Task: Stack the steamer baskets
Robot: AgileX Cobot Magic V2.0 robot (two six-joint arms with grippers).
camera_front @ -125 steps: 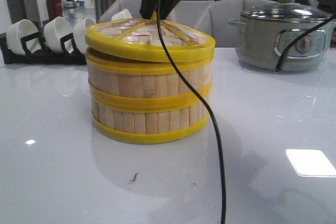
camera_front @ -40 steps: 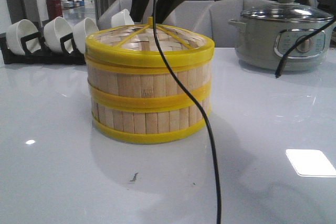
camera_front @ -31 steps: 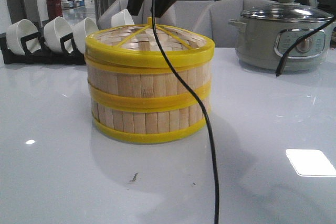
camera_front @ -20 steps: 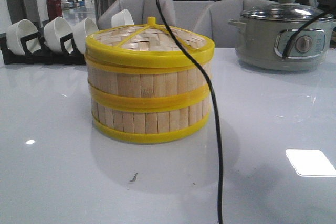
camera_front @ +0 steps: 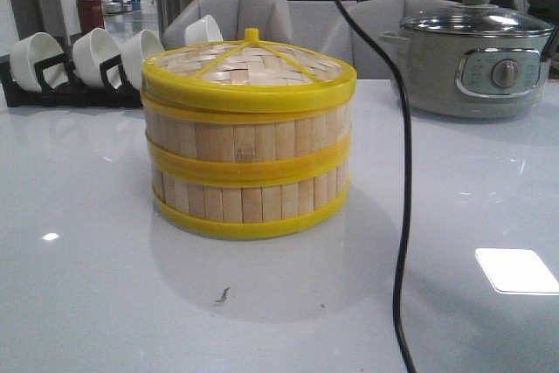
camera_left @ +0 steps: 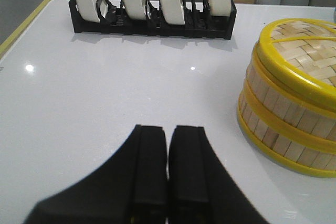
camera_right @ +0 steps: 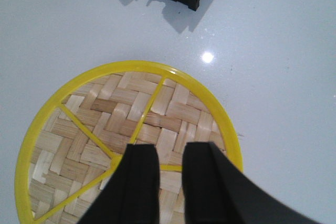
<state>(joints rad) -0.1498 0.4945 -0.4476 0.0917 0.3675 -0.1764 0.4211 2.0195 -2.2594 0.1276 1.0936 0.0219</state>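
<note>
The two steamer baskets [camera_front: 249, 159] stand stacked on the white table, bamboo slat walls with yellow rims, capped by a woven lid [camera_front: 249, 63] with a yellow rim and ribs. The stack shows in the left wrist view [camera_left: 291, 95] at one side. The lid shows from above in the right wrist view [camera_right: 126, 129]. My right gripper [camera_right: 170, 153] hangs above the lid, its fingers slightly apart and empty. My left gripper [camera_left: 168, 132] is shut and empty over bare table beside the stack. Neither gripper shows in the front view.
A black rack with white bowls [camera_front: 79, 63] stands at the back left, also in the left wrist view [camera_left: 152, 6]. A grey electric pot with glass lid [camera_front: 472, 54] stands at the back right. A black cable [camera_front: 397, 172] hangs down in front, right of the stack.
The lid has gone from tilted to seated flat on the stack. My right gripper let it go and rose out of the front view. The hanging cable swung to the right.
</note>
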